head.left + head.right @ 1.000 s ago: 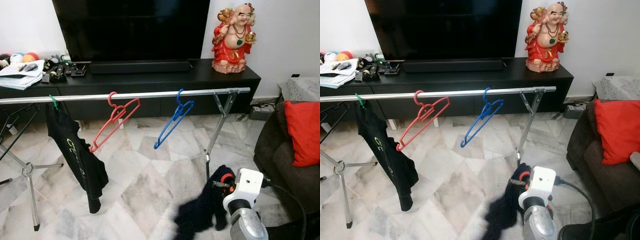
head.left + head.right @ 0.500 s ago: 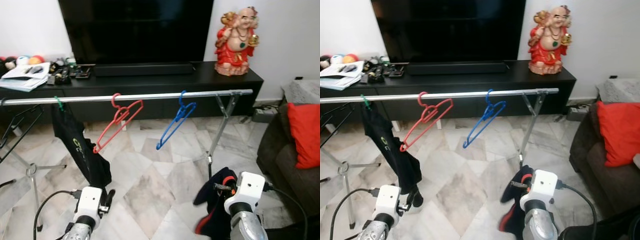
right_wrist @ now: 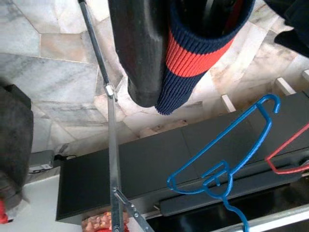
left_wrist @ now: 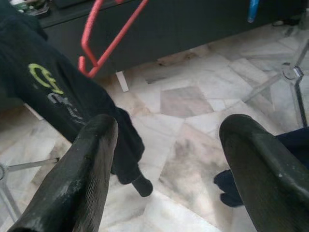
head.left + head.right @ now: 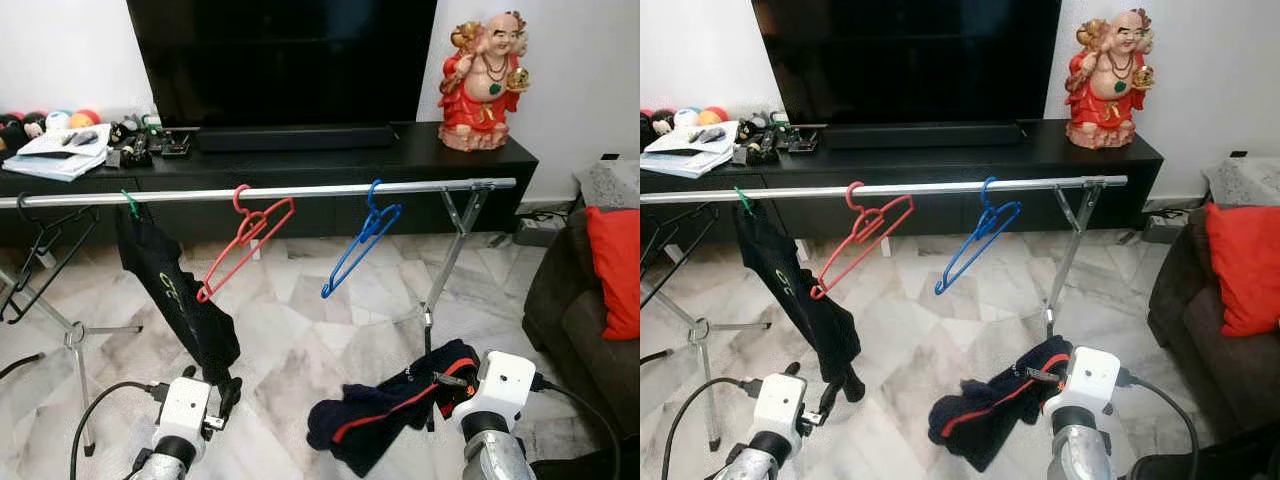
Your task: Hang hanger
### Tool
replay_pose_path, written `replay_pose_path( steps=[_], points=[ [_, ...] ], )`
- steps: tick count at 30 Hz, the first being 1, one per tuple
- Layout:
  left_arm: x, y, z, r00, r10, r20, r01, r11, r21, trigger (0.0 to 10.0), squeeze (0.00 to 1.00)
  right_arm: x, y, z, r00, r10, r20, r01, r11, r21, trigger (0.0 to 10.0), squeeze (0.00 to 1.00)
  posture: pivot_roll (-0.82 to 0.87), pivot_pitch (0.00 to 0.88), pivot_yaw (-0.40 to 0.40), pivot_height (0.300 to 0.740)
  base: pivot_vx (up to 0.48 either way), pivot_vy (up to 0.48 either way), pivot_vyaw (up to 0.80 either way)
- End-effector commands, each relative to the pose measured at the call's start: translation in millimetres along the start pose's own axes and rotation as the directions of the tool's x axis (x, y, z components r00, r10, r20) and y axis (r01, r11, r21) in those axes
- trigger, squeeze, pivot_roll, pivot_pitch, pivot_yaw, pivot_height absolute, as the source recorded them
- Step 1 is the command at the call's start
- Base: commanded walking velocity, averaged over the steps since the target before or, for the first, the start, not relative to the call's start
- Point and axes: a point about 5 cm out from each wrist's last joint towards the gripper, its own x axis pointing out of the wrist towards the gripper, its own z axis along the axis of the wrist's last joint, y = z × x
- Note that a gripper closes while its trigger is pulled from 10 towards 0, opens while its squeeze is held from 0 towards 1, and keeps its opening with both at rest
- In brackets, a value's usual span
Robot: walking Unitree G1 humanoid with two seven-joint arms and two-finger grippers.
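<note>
Navy sweater (image 5: 385,415), pinched in the right gripper (image 3: 159,58), has swung out below the rail (image 5: 300,190) as the spread, empty left gripper (image 4: 164,159) rose, ready to help with hanging.

A red hanger (image 5: 245,243) and a blue hanger (image 5: 360,238) hang on the silver rail (image 5: 300,190), beside a black shirt (image 5: 175,300) with yellow-green letters. The dark blue sweater (image 5: 385,415) has a red stripe. The floor (image 5: 300,330) is grey and white marble, and the cushion (image 5: 615,270) is red.
</note>
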Motion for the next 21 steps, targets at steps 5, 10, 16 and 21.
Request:
replay_pose_path(
  steps=[5, 10, 16, 21],
  points=[
    [3.1, 0.9, 7.2, 1.0, -0.005, 0.002, 0.005, 1.0, -0.003, 10.0, 0.0, 1.5, -1.3, 2.5, 1.0, -0.018, 0.023, 0.018, 1.0, 0.007, 10.0, 0.0, 0.01, 0.003, 0.063, 0.74, 0.0, 0.48, 0.0],
    [3.2, 1.2, 8.2, 1.0, -0.006, 0.003, 0.006, 1.0, -0.005, 10.0, 0.0, 2.3, -1.9, 2.7, 0.999, -0.024, 0.023, 0.024, 1.0, 0.011, 10.0, 0.0, 0.02, 0.01, 0.062, 0.74, 0.0, 0.389, 0.0],
    [3.2, 1.9, 12.7, 1.0, -0.014, 0.014, 0.014, 1.0, -0.008, 10.0, 0.0, 4.6, -2.9, 2.9, 0.999, -0.044, 0.022, 0.043, 0.999, 0.026, 10.0, 0.0, 0.02, 0.02, 0.061, 0.74, 0.0, 0.0, 0.0],
    [3.9, 1.3, 15.1, 1.0, -0.021, 0.022, 0.022, 1.0, -0.015, 10.0, 0.0, 6.3, -4.1, 2.5, 0.999, -0.053, 0.01, 0.053, 0.998, 0.034, 10.0, 0.0, 0.03, 0.027, 0.06, 0.74, 0.0, 0.0, -0.24]
  ],
)
